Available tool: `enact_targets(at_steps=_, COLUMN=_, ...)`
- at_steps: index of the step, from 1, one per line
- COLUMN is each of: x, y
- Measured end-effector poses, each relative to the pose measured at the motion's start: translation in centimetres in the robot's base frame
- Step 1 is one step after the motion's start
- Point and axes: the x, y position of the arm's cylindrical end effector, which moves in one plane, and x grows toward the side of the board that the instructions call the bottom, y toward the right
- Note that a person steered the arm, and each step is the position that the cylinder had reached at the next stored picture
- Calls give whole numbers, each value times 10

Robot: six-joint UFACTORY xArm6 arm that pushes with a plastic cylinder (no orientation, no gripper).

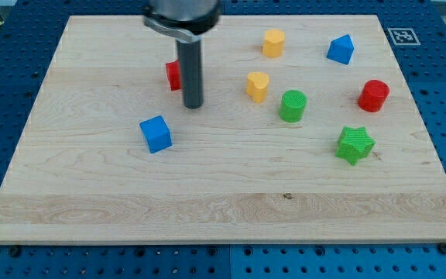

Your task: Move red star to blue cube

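Beside red star [173, 75], my tip [193, 105], holding nothing, one blue cube [156, 133], eight blocks [292, 105] total

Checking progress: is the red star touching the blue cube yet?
No. The red star sits apart from the blue cube, half hidden behind my tip.

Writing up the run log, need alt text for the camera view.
My tip rests beside the red star, which the rod partly hides, up and to the view's right of the blue cube on the wooden board. Yellow, green, red and blue blocks sit farther to the view's right.
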Motion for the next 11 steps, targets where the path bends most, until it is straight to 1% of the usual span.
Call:
enact_targets(at_steps=1, x=0, y=-50)
enact_targets(at_steps=2, x=-18, y=-98)
enact_targets(at_steps=3, x=-76, y=-133)
enact_targets(at_steps=4, x=-112, y=-137)
enact_targets(at_steps=5, x=-115, y=-103)
enact_targets(at_steps=6, x=-110, y=-47)
enact_targets(at_steps=7, x=-77, y=6)
enact_targets(at_steps=8, x=-21, y=40)
enact_targets(at_steps=9, x=-1, y=51)
enact_targets(at_steps=10, x=-28, y=37)
enact_targets(at_steps=11, x=-36, y=5)
